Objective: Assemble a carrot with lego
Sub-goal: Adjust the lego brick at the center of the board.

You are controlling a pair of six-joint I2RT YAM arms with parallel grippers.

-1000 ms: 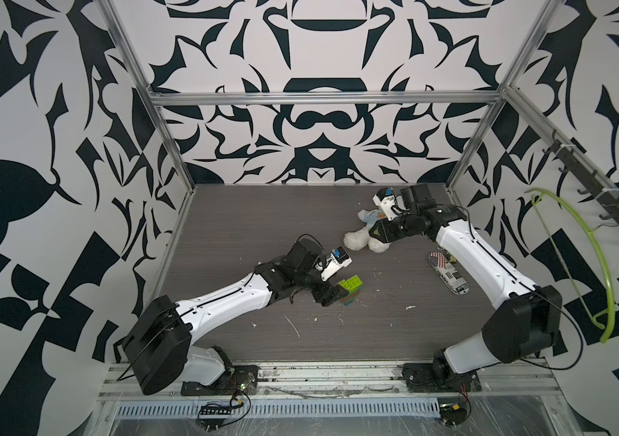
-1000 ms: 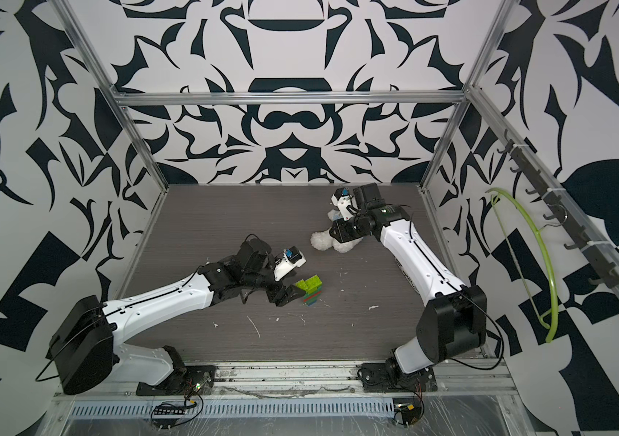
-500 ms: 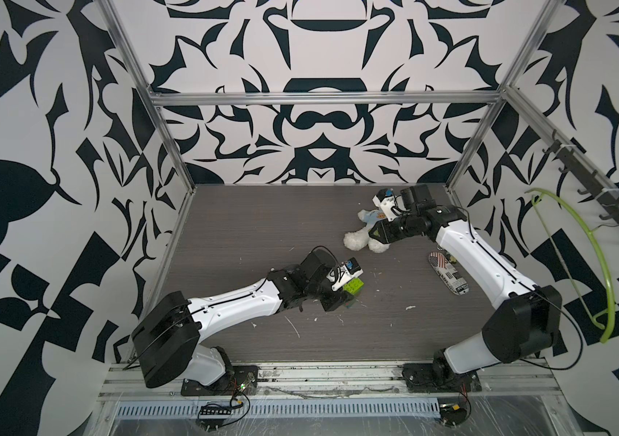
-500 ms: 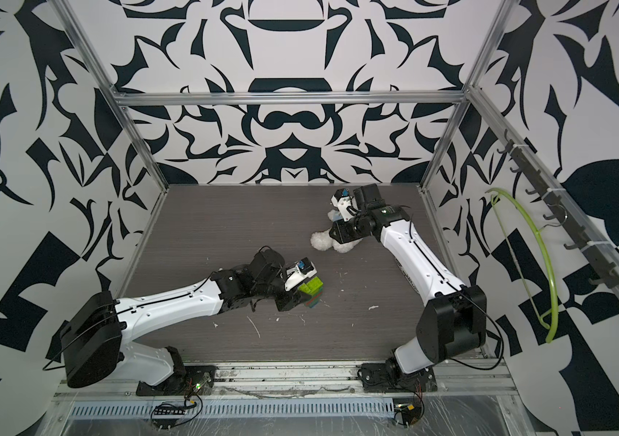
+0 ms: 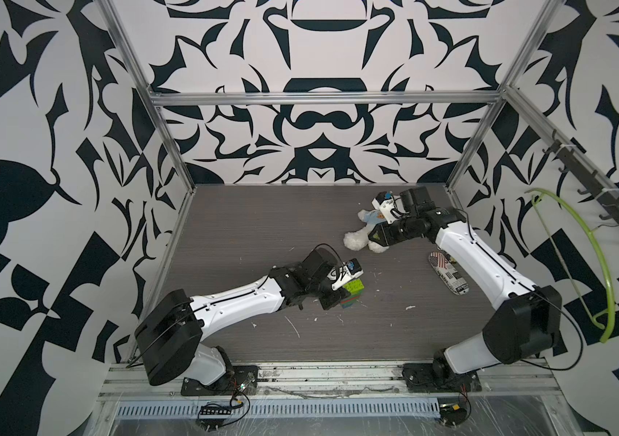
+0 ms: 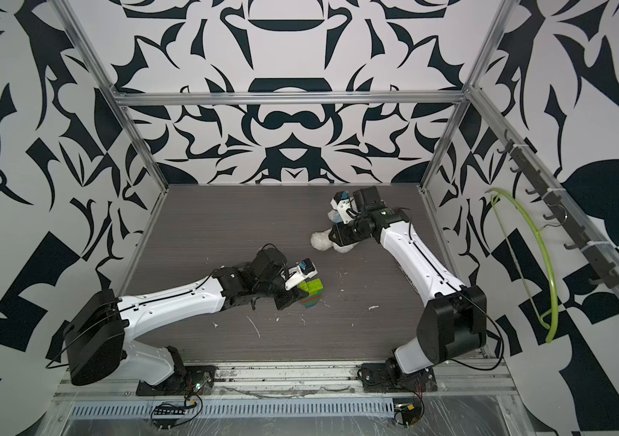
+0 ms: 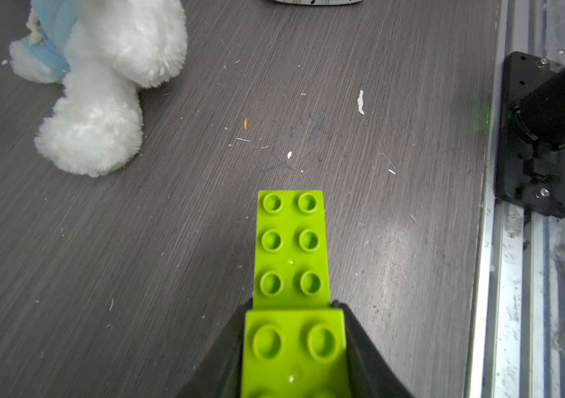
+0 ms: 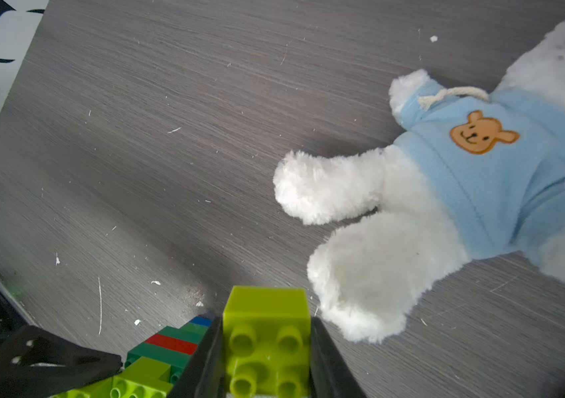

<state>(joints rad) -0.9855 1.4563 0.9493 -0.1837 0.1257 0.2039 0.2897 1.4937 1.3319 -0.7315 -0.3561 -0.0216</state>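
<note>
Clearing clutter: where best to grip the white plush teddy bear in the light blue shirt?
The white plush teddy bear lies flat on its back; probably pinch one splayed leg from above, across its width: it juts clear of the body.

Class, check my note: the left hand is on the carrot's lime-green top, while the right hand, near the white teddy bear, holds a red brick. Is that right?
No. The right wrist view shows the brick in the right hand is lime green, not red. The left hand on the carrot and the nearby white teddy bear are correct.
</note>
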